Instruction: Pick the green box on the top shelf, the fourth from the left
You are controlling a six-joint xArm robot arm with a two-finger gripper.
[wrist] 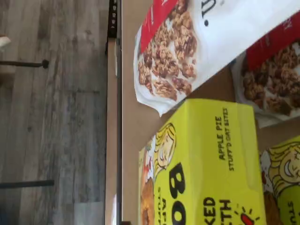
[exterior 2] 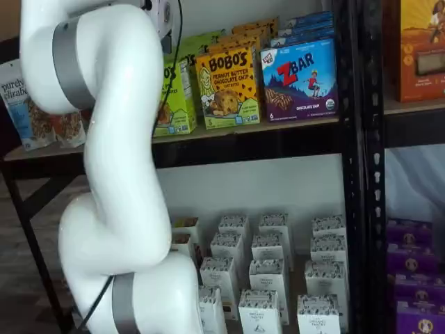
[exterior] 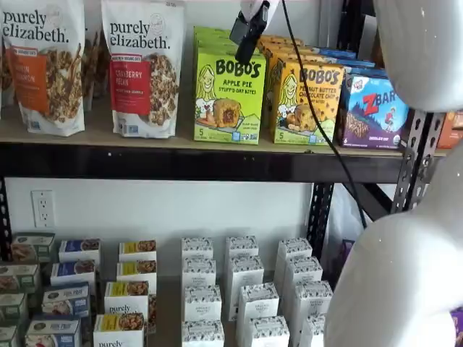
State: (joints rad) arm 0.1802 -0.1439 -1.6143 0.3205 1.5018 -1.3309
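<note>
Standing upright at the front of the top shelf (exterior: pixel 108 137), the green box (exterior: pixel 228 88) headed a row of like boxes running back behind it. On one side stood a white granola pouch (exterior: pixel 142 65) with a red label, on the other a yellow-orange peanut butter box (exterior: pixel 309 100), and beyond that a blue ZBar box (exterior: pixel 376 108). The gripper (exterior: pixel 249 32) hung from above, just over the green box's top edge, with a black cable (exterior: pixel 311 108) trailing across the peanut butter box; its fingers appeared side-on, but the jaws were spread wide and held nothing. In the wrist view the green box's top (wrist: pixel 206 159) lay near the shelf's edge. The white arm (exterior 2: pixel 111 167) hid much of the green box.
</note>
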